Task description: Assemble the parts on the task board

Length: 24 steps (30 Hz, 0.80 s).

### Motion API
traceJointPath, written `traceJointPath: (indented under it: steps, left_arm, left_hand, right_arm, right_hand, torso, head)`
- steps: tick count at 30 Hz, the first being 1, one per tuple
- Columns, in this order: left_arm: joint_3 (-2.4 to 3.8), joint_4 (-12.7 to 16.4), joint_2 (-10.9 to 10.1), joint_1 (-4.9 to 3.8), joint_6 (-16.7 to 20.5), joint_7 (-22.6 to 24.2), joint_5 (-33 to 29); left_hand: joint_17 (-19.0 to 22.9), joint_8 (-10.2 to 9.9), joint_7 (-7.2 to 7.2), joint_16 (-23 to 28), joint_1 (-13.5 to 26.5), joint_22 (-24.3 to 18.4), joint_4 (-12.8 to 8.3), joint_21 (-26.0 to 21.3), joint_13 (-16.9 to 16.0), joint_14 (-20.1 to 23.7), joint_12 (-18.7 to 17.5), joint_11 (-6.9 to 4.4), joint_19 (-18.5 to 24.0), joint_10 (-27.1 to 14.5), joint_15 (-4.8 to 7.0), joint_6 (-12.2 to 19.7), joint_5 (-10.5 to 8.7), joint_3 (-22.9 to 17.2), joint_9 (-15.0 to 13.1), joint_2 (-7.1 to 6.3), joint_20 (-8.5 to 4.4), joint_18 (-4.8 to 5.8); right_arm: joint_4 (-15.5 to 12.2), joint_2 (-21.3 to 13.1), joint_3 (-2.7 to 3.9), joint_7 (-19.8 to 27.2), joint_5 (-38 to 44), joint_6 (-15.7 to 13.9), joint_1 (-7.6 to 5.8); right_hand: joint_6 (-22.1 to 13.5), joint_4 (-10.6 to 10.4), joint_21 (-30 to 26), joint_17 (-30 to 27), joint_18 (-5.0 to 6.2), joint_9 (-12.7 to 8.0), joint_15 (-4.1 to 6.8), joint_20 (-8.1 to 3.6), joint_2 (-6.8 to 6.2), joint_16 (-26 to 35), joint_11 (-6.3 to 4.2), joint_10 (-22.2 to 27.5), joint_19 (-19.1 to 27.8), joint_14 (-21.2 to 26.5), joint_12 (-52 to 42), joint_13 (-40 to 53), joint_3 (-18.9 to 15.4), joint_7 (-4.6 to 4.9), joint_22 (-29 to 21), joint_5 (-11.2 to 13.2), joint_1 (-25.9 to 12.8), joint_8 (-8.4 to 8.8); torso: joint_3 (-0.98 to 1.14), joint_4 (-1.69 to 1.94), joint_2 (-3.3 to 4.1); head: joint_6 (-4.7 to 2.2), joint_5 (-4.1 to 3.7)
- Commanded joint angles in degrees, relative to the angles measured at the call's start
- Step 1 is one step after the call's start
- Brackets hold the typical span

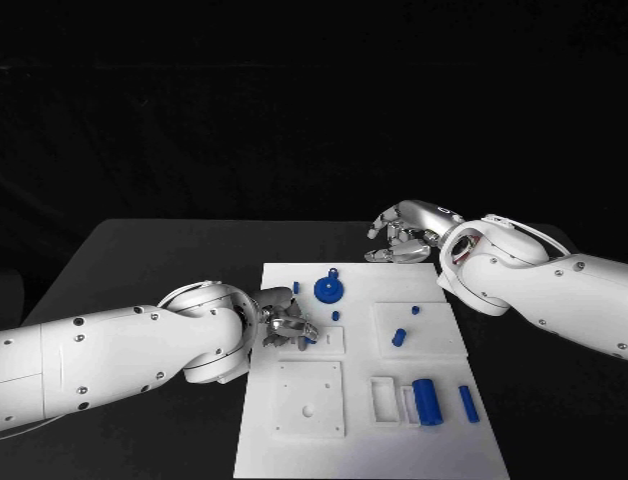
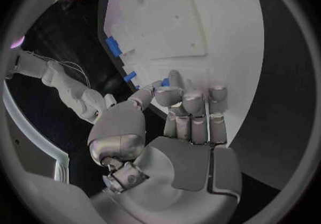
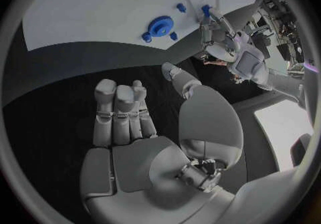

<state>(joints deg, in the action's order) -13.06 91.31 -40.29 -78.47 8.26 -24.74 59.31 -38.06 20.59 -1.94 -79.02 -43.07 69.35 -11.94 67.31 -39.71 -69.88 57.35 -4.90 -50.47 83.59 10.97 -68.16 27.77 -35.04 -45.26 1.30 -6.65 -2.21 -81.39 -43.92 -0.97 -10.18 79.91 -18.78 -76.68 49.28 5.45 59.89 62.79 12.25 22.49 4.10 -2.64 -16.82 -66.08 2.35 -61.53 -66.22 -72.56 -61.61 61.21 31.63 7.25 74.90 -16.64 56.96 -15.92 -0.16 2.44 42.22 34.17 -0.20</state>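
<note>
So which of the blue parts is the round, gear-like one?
The blue gear near the far end of the task board, the only disc-shaped part. The other blue parts are pegs and bars, such as the thick cylinder near the board's close edge.

1. The task board (image 1: 437, 440) is white.
2. The gear (image 1: 329, 292) and the other small parts (image 1: 427, 401) are blue.
3. The worktop (image 1: 156, 255) is black.
4. Both arms are white, the left hand (image 1: 285, 325) and the right hand (image 1: 408, 232) silver.

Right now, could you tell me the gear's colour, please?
Blue gear; clearest in the right wrist view.
</note>
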Motion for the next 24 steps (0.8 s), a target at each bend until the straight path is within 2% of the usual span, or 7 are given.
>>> traceJointPath:
  steps: [1,13,18,20,24]
  left_arm:
    - [0.04,0.14,0.36,0.03,-2.72,0.04,-0.43]
    - [0.21,-0.43,0.97,0.01,-3.23,-0.49,0.02]
    - [0.24,-0.35,1.28,-0.08,-5.49,-1.25,1.64]
    - [0.24,-0.32,1.32,-0.10,-5.36,-1.17,1.63]
    - [0.25,-0.35,1.41,-0.10,-5.10,-1.08,1.46]
  left_hand:
    - [0.08,0.23,3.23,-0.27,-1.67,-0.11,-2.67,0.22,0.07,0.67,0.22,-2.66,0.46,-3.10,1.43,-4.12,0.81,-2.17,-0.10,2.33,-8.99,-1.04]
    - [0.11,0.31,3.32,-0.51,-1.78,-0.31,-3.26,0.47,0.04,0.58,0.43,-2.75,0.53,-3.08,1.37,-4.27,1.62,-2.25,-0.14,2.29,-8.99,-1.06]
    - [0.23,0.32,3.30,-0.60,-1.37,-0.62,-2.65,0.68,0.05,0.57,0.65,-2.71,0.51,-3.02,1.48,-4.26,0.00,-1.95,-0.15,2.16,-8.98,-1.06]
    - [0.33,0.35,3.31,-0.67,-0.84,-0.90,-1.43,0.79,0.09,0.60,0.80,-2.68,0.58,-3.04,1.64,-4.25,-3.10,-1.73,-0.18,1.87,-9.00,-1.10]
    - [0.50,0.35,3.28,-0.76,-0.09,-1.25,0.20,0.99,0.20,0.68,0.94,-2.65,0.77,-3.10,1.70,-4.20,-4.76,-1.53,-0.21,0.99,-9.01,-1.15]
  right_arm:
    - [0.00,0.09,0.03,0.27,0.19,0.71,-0.02]
    - [0.17,0.12,0.03,0.23,0.19,0.84,-0.02]
    - [0.19,0.09,0.03,0.21,0.19,0.86,-0.02]
    - [0.18,0.11,0.03,0.20,0.19,0.88,-0.02]
    - [0.26,0.18,0.03,0.21,0.19,0.90,-0.02]
  right_hand:
    - [-0.92,-0.36,-0.23,-0.09,2.75,0.09,0.11,-0.50,-0.03,0.27,-0.24,-0.04,0.00,-0.16,-0.36,-0.07,-0.13,1.41,0.44,-0.37,0.77,-0.39]
    - [-0.93,-0.37,-0.24,-0.10,2.75,0.10,0.10,-0.50,-0.02,0.27,-0.24,-0.03,-0.01,-0.16,-0.38,-0.10,-0.14,1.41,0.45,-0.38,0.81,-0.39]
    - [-0.93,-0.37,-0.25,-0.10,2.75,0.10,0.10,-0.50,-0.02,0.27,-0.24,-0.03,-0.01,-0.15,-0.39,-0.10,-0.15,1.41,0.45,-0.38,0.83,-0.39]
    - [-0.94,-0.37,-0.25,-0.10,2.75,0.10,0.10,-0.50,-0.02,0.27,-0.24,-0.02,-0.01,-0.15,-0.39,-0.11,-0.15,1.41,0.45,-0.38,0.85,-0.39]
    - [-0.94,-0.36,-0.26,-0.10,2.75,0.10,0.10,-0.51,-0.02,0.27,-0.24,-0.02,-0.01,-0.15,-0.40,-0.12,-0.14,1.41,0.46,-0.39,0.88,-0.39]
  torso:
    - [0.00,0.00,0.01]
    - [-0.03,-0.02,0.01]
    - [-0.03,-0.03,0.01]
    - [-0.03,0.03,0.01]
    - [-0.05,0.09,0.00]
  head:
    - [-0.03,-0.05]
    - [-0.14,-0.22]
    - [-0.19,-0.30]
    - [-0.15,-0.35]
    - [-0.15,-0.38]
